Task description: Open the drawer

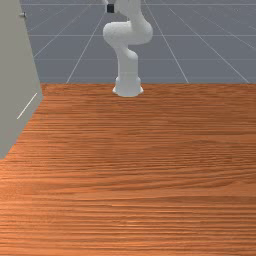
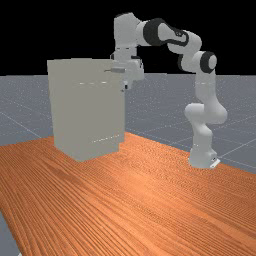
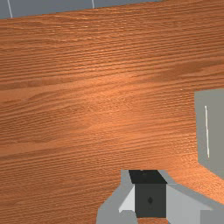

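Beside the tall grey box-shaped drawer cabinet (image 2: pixel 85 110) at the far view's left, whether the black-tipped jaws (image 2: pixel 125 86) are apart or together cannot be told; by misaligned approach, the small grey handle (image 1: pixel 22 15) may be missed.

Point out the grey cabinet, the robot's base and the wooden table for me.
Grey cabinet (image 2: pixel 92 115): far view, on its broad side facing the camera.
Robot's base (image 1: pixel 128 89): front view, on its white foot.
Wooden table (image 1: pixel 150 175): front view, on its top.
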You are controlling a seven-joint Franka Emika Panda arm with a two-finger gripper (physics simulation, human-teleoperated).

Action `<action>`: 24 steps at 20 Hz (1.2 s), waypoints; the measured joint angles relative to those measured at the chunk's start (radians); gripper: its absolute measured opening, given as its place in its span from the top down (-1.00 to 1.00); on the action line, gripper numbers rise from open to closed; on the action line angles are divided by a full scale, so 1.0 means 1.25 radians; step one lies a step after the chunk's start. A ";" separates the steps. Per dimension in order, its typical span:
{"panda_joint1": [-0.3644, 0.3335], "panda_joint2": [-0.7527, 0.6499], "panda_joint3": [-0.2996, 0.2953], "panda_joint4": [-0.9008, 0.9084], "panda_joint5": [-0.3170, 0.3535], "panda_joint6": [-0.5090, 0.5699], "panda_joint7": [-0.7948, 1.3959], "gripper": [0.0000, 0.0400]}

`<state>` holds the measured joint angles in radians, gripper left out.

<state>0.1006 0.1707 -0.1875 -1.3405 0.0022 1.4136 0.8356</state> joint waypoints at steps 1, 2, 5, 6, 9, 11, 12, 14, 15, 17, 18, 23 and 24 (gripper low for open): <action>-0.003 -0.006 -0.003 0.063 -0.001 -0.018 -0.008 1.00; -0.010 -0.004 -0.010 0.137 0.001 -0.041 -0.016 1.00; -0.063 0.032 -0.048 0.324 0.006 -0.089 -0.037 1.00; -0.086 0.047 -0.062 0.370 0.007 -0.096 -0.045 1.00; -0.154 0.073 -0.101 0.470 0.011 -0.102 -0.067 1.00; -0.189 0.077 -0.123 0.490 0.005 -0.104 -0.089 -0.26; -0.204 0.079 -0.132 0.495 0.002 -0.105 -0.097 -0.55; -0.231 0.082 -0.146 0.500 0.006 -0.103 -0.108 -0.84; -0.244 0.087 -0.151 0.502 0.010 -0.102 -0.113 -0.90; -0.268 0.106 -0.159 0.503 0.017 -0.101 -0.124 -0.96; -0.278 0.116 -0.162 0.502 0.022 -0.101 -0.129 -0.98; -0.311 0.150 -0.167 0.496 0.037 -0.103 -0.152 -1.00; -0.319 0.165 -0.164 0.495 0.050 -0.102 -0.153 -1.00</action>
<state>-0.2978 0.3766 -0.3925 -0.7214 0.0644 1.2859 0.6448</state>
